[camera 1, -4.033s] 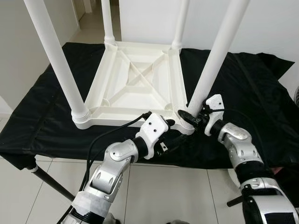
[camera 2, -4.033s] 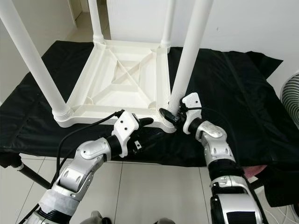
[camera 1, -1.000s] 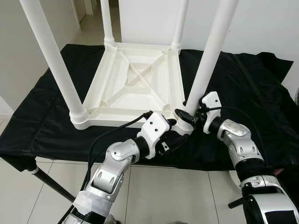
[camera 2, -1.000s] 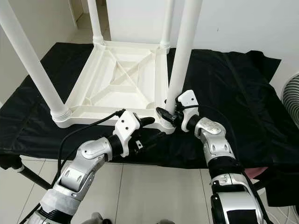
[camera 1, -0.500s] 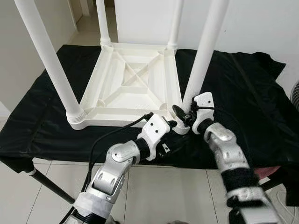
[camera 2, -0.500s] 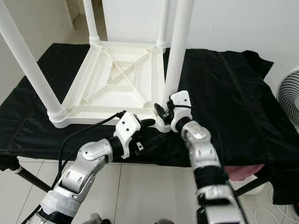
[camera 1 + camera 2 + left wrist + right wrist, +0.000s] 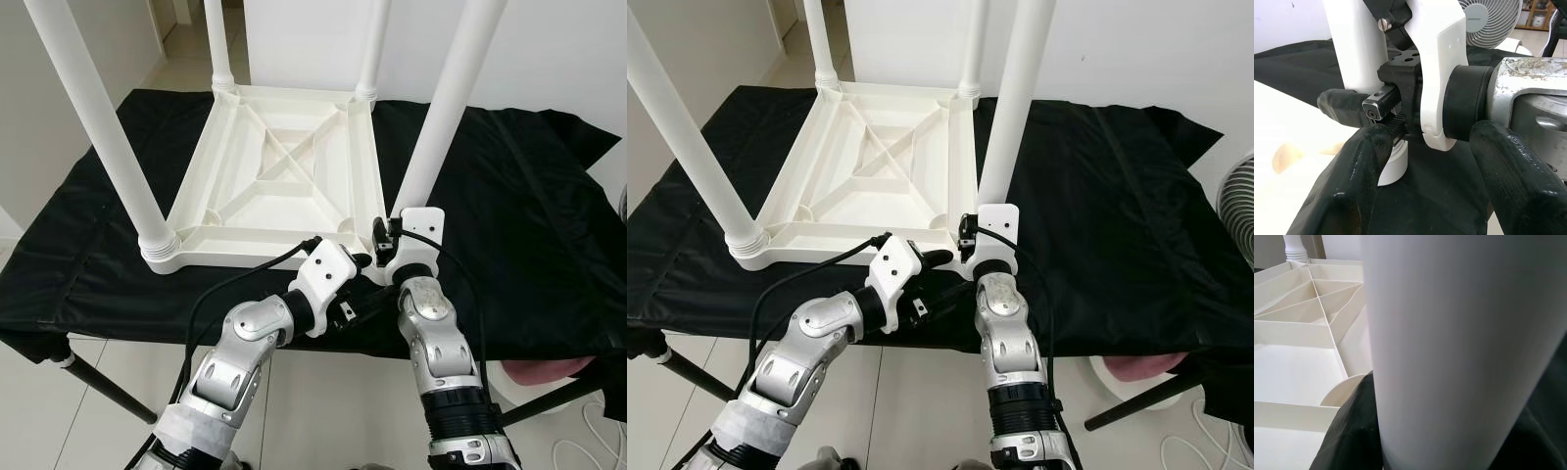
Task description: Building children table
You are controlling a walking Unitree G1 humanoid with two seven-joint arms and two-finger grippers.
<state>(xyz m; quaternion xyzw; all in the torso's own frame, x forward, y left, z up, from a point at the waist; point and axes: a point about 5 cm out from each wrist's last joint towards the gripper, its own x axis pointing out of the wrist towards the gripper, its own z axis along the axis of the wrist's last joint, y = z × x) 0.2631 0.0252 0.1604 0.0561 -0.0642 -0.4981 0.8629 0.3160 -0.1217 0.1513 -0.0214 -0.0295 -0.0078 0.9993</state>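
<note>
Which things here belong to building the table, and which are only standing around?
Belong to the job:
- upturned white tabletop
- near right leg, clamped by the right gripper
- left gripper, beside that corner

Just standing about:
- black cloth
- fan

Table (image 7: 284,176) upside down on cloth (image 7: 509,196); fan (image 7: 1236,201) right — behind.

Both arms: silver metallic segmented shells, white plastic wrist housings, black joint collars. Left arm (image 7: 240,343) carries a black cable looping to its wrist. Right arm (image 7: 436,352) has a black ribbed forearm band. Pincer fingers (image 7: 1349,196) black, rounded, rubbery.
</note>
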